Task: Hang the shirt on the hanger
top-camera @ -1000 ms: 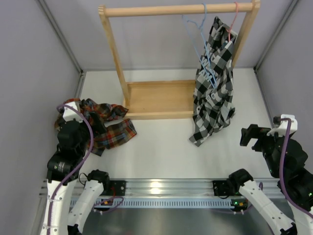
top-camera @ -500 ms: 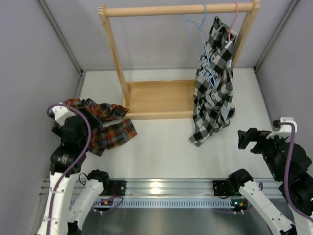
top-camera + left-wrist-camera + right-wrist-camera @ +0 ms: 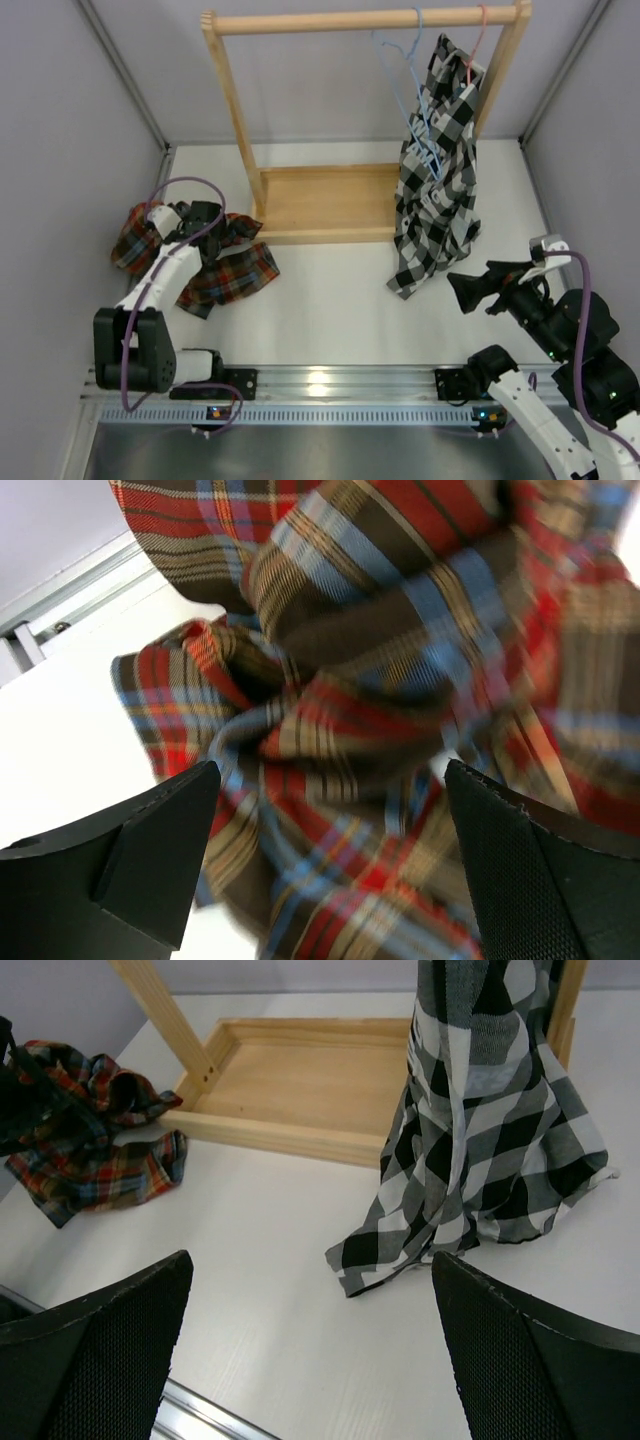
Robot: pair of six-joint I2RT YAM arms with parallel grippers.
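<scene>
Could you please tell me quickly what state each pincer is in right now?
Left pincer: open, close over the plaid shirt, not gripping it.
Right pincer: open, holding nothing.

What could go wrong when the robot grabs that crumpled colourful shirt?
The shirt is a crumpled heap, so the open jaws of the left gripper may pinch only a fold and lift it bunched. The hanger hangs against the black-and-white shirt, so pulling it might snag that shirt.

Grey walls (image 3: 60, 100) enclose a white table (image 3: 330, 295); wooden rack (image 3: 320, 200) behind.
</scene>
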